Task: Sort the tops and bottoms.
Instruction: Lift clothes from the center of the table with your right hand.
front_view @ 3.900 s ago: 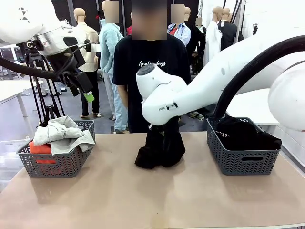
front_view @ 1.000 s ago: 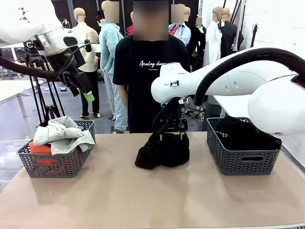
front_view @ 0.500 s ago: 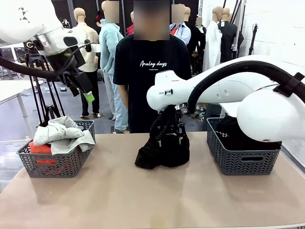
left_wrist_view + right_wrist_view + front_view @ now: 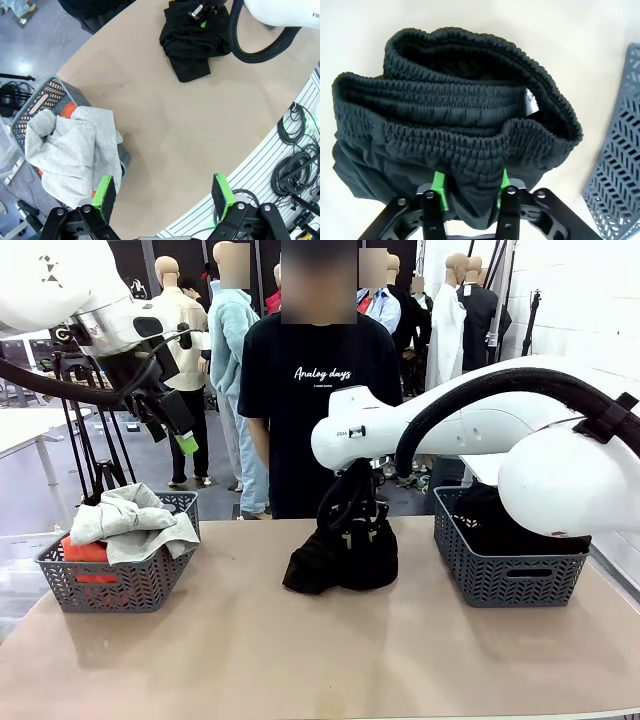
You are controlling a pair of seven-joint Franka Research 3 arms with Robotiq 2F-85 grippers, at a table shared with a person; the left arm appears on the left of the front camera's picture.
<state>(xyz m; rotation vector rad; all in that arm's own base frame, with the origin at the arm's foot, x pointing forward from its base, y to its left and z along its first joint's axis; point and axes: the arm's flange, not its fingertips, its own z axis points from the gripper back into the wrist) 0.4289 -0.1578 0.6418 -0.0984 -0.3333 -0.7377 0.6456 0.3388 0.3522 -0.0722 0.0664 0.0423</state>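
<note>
The right wrist view shows the right end effector point(image 4: 470, 192) pinching the elastic waistband of the black shorts point(image 4: 445, 130) mid-bench point(image 4: 300, 650). The front view shows the left end effector point(image 4: 185, 440) spread, above the grey sweatshirt point(image 4: 130, 520).

Bright, even overhead lighting; soft short shadows under both baskets on the desk point(image 4: 250, 640). Front view sharp. Left wrist view strongly bowed at edges, floor glare top left. Right wrist view washed out on pale desk; black fabric point(image 4: 455, 130) crisp, detail lost in deep folds.
</note>
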